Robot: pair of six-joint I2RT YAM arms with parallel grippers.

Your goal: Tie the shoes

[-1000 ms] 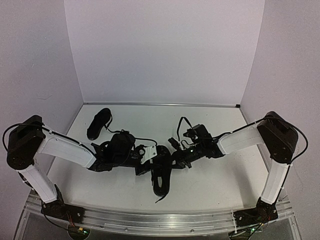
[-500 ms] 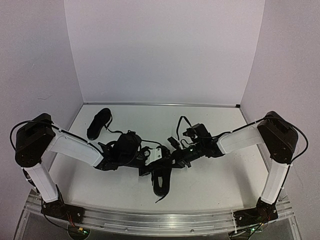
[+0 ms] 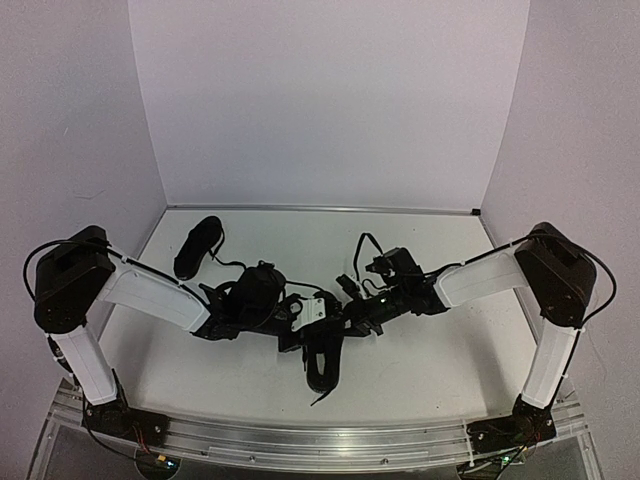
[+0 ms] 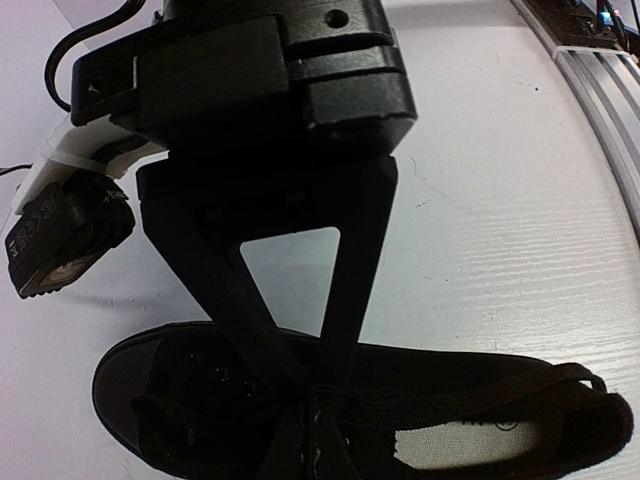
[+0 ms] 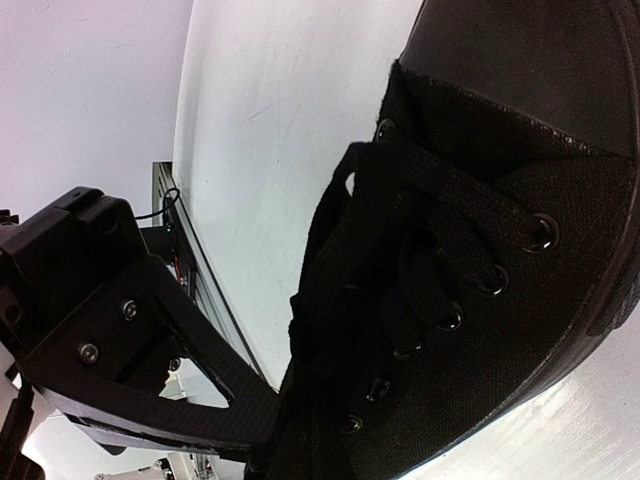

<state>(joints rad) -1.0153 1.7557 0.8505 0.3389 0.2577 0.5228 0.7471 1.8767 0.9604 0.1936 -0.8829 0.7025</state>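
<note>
One black shoe [image 3: 322, 358] lies at the table's middle, toe toward the back. Both arms meet over its laces. My left gripper [image 3: 306, 326] is shut: in the left wrist view its fingertips [image 4: 318, 395] pinch a thin black lace [image 4: 480, 392] that runs along the shoe [image 4: 560, 430]. From the other side my right gripper [image 3: 349, 318] comes in, also shut. Its tips [image 5: 285, 405] are buried in the lace strands [image 5: 340, 250] beside the eyelets of the shoe [image 5: 520, 150], apparently gripping one. The second shoe [image 3: 197, 246] lies apart at the back left.
White walls close in the table at the back and on both sides. A metal rail [image 3: 320, 440] runs along the near edge with the arm bases on it. The right arm's wrist camera [image 4: 60, 235] hangs close beside the left gripper.
The left arm has slid right toward the middle shoe and its gripper has closed on the lace. The right arm and both shoes have stayed put.
</note>
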